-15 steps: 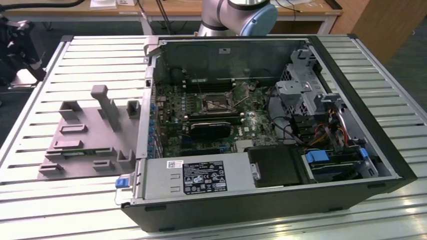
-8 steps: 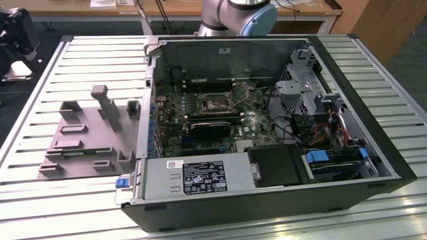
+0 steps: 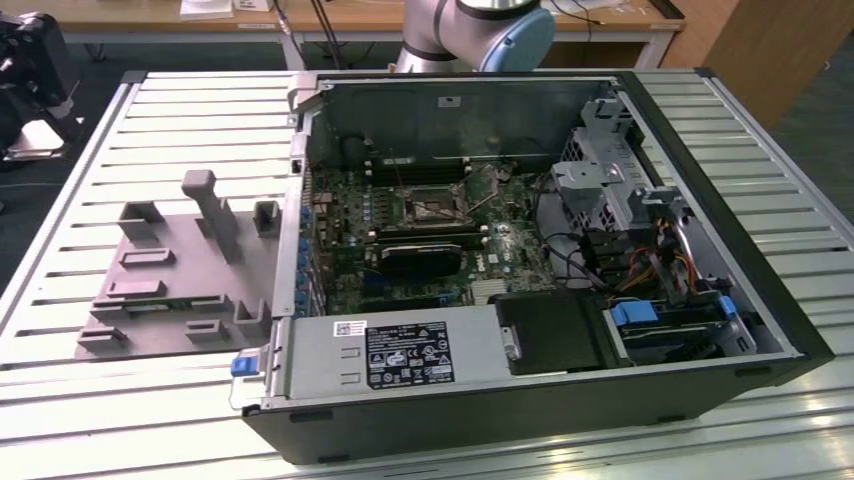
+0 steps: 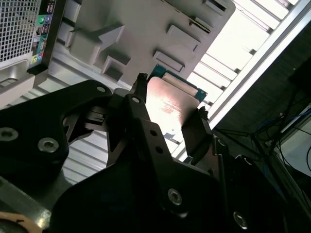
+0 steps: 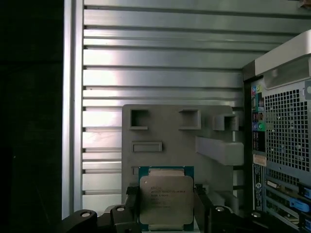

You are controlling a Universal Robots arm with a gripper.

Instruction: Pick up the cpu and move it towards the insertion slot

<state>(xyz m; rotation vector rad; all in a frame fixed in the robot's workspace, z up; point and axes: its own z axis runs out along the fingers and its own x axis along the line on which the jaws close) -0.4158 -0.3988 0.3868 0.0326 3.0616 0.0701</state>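
In the first wrist view the end effector [image 5: 166,195] clamps the cpu [image 5: 166,196] by opposite edges over the grey fixture [image 5: 180,141], metal top toward the camera (square, no long axis). The exterior view shows the insertion slot [image 3: 434,205], in the computer case [image 3: 534,400] beside that fixture.

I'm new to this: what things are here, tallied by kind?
cpu, held in the gripper: 1
gripper: 1
insertion slot: 1
open computer case: 1
grey fixture plate: 1
slatted metal table: 1
Total: 6
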